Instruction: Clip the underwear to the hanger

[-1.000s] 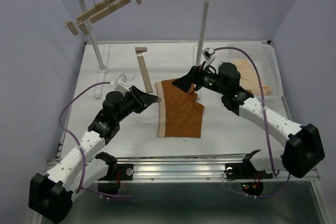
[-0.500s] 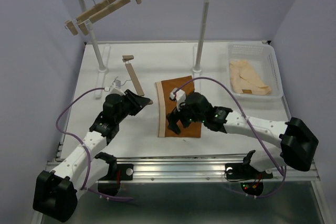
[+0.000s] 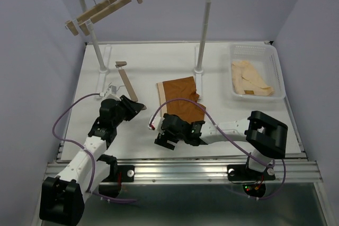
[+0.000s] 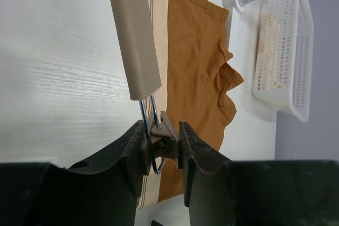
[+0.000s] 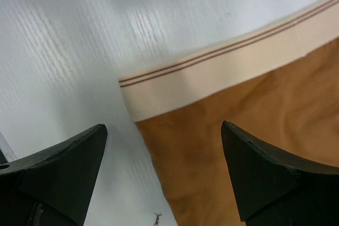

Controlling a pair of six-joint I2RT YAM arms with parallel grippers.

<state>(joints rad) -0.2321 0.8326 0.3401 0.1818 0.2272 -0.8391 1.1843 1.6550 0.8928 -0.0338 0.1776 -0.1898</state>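
Clamping the hanger (image 4: 135, 35), left hand (image 4: 161, 142) flanks the underwear (image 4: 193, 67); right hand (image 5: 163, 130) gapes over its waistband, basket (image 4: 288, 46) well apart.

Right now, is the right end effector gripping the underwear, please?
No, the right end effector stands wide open over the underwear, its fingers either side of the waistband corner.
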